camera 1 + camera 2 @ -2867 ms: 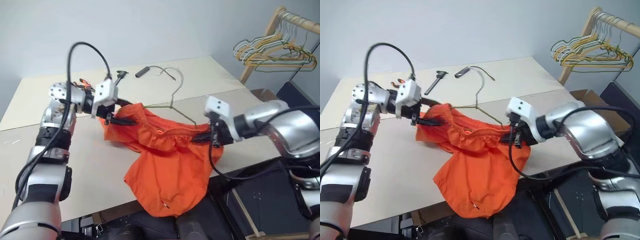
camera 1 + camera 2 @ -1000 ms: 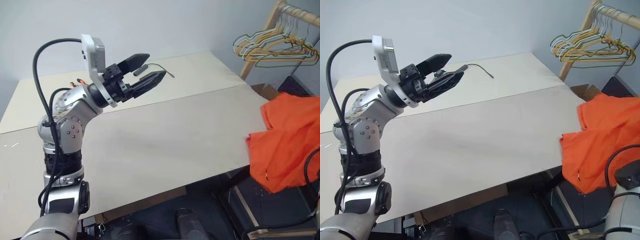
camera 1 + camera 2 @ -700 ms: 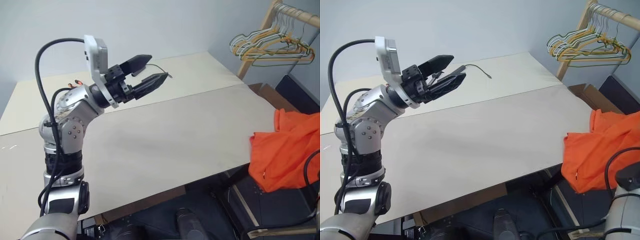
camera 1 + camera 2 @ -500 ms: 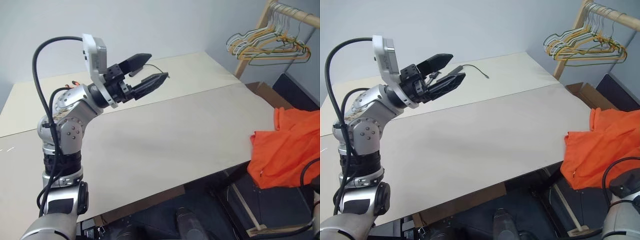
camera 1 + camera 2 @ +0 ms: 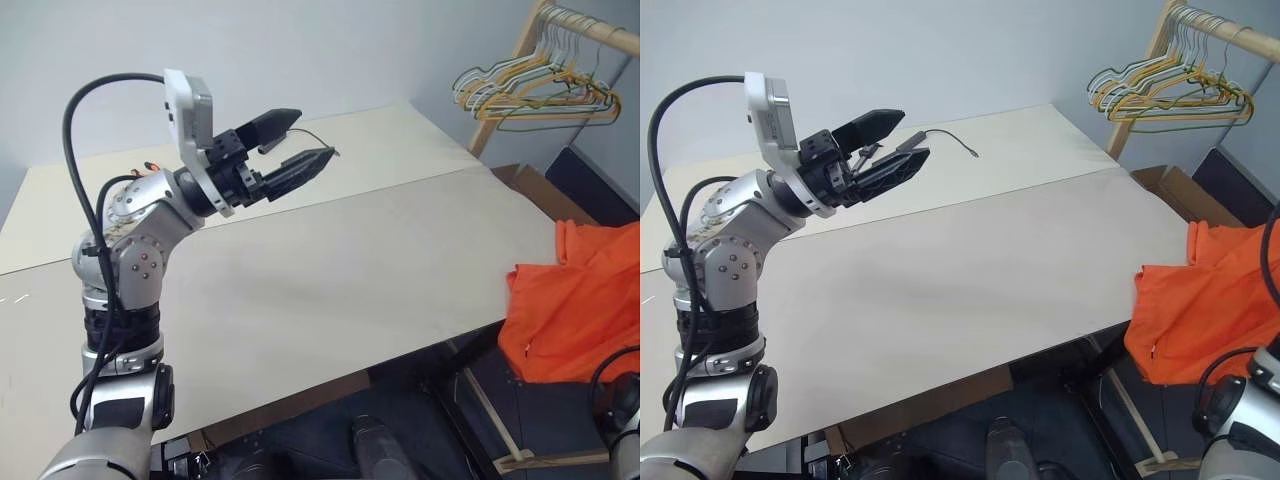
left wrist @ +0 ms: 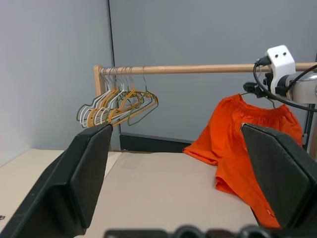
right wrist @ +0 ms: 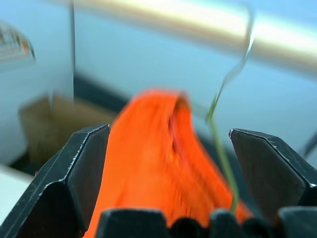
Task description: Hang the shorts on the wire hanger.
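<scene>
Over the near left part of the table [image 5: 330, 290]: left gripper [image 5: 300, 140] raised above the bare beige top, fingers spread wide, nothing between them. Just beyond its fingertips, on the far half of the table, a thin dark cable [image 5: 945, 137].

Past the table's right edge, lower: the shorts [image 5: 580, 305], bright orange, hanging in loose folds from the rail, a small white tag [image 5: 1153, 349] near one hem. From the left wrist camera, the same shorts [image 6: 242, 144] draped from the wooden rail [image 6: 198, 69], waistband uppermost, with the right arm's white-capped wrist just beside their top. From the right wrist camera, right gripper [image 7: 171, 163] wide apart and empty, pointing at the orange cloth; the wire hanger [image 7: 223, 124] rising as a thin olive line out of the shorts, hook curled over the blurred rail.

Farther along the rail: a bunch of yellow, green and white hangers [image 5: 530, 90], well apart from the shorts. Beneath, a cardboard box [image 5: 1180, 190] on the floor.
</scene>
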Controlling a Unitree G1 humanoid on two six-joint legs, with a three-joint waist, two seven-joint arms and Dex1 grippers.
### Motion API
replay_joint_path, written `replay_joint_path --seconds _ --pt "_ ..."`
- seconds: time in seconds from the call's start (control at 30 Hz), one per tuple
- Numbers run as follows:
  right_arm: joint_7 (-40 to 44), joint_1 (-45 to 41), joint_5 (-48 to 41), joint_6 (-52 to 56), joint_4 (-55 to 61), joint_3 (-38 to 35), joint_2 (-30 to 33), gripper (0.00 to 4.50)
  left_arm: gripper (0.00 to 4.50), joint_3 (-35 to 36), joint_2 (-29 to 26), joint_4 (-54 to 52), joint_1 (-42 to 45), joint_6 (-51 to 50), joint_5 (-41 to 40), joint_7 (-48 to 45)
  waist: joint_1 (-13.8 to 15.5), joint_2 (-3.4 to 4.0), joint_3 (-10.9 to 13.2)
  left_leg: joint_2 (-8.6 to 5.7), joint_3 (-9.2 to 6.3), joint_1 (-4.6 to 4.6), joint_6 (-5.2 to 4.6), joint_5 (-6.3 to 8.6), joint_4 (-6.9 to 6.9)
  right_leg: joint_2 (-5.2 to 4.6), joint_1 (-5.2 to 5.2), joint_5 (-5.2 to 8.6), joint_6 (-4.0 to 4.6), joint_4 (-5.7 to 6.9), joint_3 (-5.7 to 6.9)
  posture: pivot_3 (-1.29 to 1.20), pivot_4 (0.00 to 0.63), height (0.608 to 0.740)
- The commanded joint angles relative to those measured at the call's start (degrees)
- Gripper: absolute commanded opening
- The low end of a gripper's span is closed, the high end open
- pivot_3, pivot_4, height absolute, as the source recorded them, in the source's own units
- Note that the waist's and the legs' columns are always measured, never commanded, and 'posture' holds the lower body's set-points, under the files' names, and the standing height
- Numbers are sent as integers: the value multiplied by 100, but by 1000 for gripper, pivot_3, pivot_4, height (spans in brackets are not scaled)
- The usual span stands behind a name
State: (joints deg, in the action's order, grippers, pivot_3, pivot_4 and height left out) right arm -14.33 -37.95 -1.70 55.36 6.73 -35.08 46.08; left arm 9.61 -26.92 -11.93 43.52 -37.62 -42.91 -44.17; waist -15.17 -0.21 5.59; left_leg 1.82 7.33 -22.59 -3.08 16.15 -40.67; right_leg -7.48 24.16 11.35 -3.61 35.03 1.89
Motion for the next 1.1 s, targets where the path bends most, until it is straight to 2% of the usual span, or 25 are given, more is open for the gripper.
replay_joint_path --seconds 0.03,0.1,0.23,0.4,0.53,0.63,0.77,0.9,1.1 --pt "114 -13 76 -1072 731 73 -70 4457 4500 10 -88 -145 -32 190 46 -46 -3 0 0 0 0 1 0 0 0 0 0 0 0 1 0 -307 65 740" --pt "510 -25 -203 -1488 1109 180 -209 4457 4500 -14 -184 -149 -152 223 124 -117 -18 1 -1 0 2 7 0 1 0 1 -2 0 0 1 -2 -303 64 740" --pt "2016 168 -1129 -1765 1678 769 -355 4457 4500 9 -466 -183 -452 124 184 -190 -72 -1 -1 4 16 26 -10 6 7 8 -8 0 0 6 -17 -274 61 740" --pt "3877 456 -2100 -1990 1772 1954 -567 4457 4500 17 -1155 -521 -1226 354 622 -403 -85 -19 -6 11 21 34 -33 20 10 13 -12 -10 15 6 -22 -197 66 740" --pt "5613 614 -2469 -2179 1475 2829 -221 4457 4500 183 -1698 -1044 -2000 364 679 -632 109 -25 -2 11 36 31 -33 19 32 13 8 -18 29 3 -35 -130 70 740" --pt "6487 541 -2692 -2386 1082 3114 -175 4457 4500 330 -2067 -1451 -2561 435 700 -868 335 -35 1 13 41 33 -20 12 53 13 13 -16 34 -6 -34 -74 75 740" --pt "7173 232 -2717 -2496 582 3419 -228 4457 4500 633 -2315 -1788 -3040 364 588 -895 728 -40 5 13 55 32 -6 5 56 12 21 -14 39 -7 -34 -25 80 740" --pt "7514 52 -2609 -2663 285 3626 -319 4457 4500 809 -2402 -1978 -3269 324 563 -865 1091 -41 5 14 61 35 13 -4 57 13 24 -13 57 -5 -20 -2 81 740" --pt "7665 -15 -2483 -2830 134 3725 -417 4457 4500 944 -2390 -2092 -3385 232 482 -708 1423 -42 6 14 55 27 29 -13 58 14 24 -10 76 -4 10 26 81 740"
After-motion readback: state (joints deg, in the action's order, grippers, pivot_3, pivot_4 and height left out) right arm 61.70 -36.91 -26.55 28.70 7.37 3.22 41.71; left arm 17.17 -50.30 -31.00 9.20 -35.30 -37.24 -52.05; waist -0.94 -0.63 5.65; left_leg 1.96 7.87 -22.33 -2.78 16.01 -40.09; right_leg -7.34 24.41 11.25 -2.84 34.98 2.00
